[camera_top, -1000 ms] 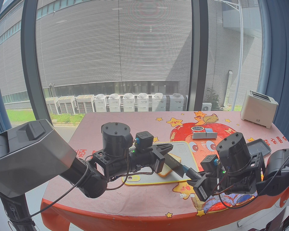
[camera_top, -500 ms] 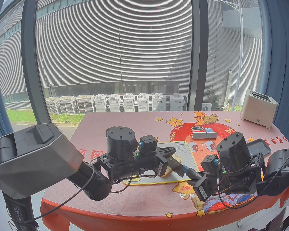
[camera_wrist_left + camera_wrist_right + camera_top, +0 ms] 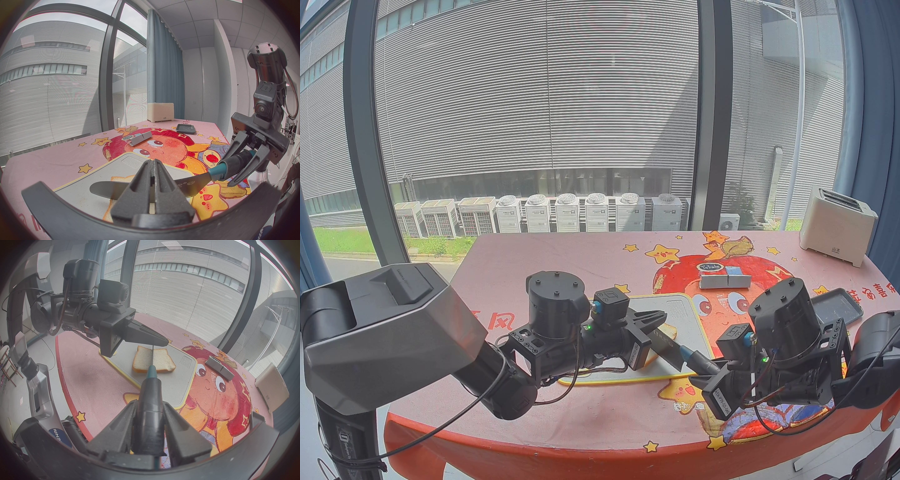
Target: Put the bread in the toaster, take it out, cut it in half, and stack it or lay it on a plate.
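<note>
Lower right of the head view, the right gripper (image 3: 700, 369) has its fingers clamped on the dark handle of the knife (image 3: 669, 351). The blade runs up and left from there across the bread (image 3: 162, 360). The right wrist view shows the blade edge-on along the slice's midline; whether it has bitten in yet, I cannot tell.

Centre of the head frame, the left gripper (image 3: 657, 319) has its fingers pressed together with nothing between them. The tips sit just above the back of the blade, but contact is unclear. The slice lies flat and whole on the yellow-rimmed cutting board (image 3: 690, 315), so the cut looks like the step in hand.

- Keep the blade upright and on that midline.
- Press straight down, or draw it lightly, so the soft slice parts instead of crushing or sliding.
- If the left gripper bears on the spine, it should push squarely down near the tip, so the blade does not twist in the right gripper's hold.

Further back at right on the worktop (image 3: 581, 262) lies a dark tray (image 3: 836, 305), and beyond it, upper right, stands the toaster (image 3: 837, 225)
</note>
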Available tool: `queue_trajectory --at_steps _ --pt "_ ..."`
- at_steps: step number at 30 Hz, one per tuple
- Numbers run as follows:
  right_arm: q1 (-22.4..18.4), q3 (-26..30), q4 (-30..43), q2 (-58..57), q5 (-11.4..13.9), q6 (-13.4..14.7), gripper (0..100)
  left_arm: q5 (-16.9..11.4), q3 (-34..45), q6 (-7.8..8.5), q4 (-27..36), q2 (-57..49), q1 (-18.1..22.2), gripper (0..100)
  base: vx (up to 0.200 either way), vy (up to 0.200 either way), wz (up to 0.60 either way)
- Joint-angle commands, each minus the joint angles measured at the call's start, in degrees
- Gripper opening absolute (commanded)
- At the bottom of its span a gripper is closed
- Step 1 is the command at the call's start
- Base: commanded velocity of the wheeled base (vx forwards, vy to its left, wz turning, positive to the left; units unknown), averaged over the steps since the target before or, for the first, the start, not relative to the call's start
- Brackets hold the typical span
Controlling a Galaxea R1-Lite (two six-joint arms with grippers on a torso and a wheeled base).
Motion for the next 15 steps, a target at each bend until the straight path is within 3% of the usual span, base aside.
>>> queue_trajectory --at_steps 1,15 --pt "0.01 0.10 0.01 0.01 0.00 -0.09 0 -0.01 0.17 0.02 0.18 0.89 0.00 0 0.000 0.000 0.00" --pt "0.01 0.19 0.10 0.10 0.00 0.00 0 -0.01 0.26 0.02 -0.26 1.94 0.00 0 0.000 0.000 0.00"
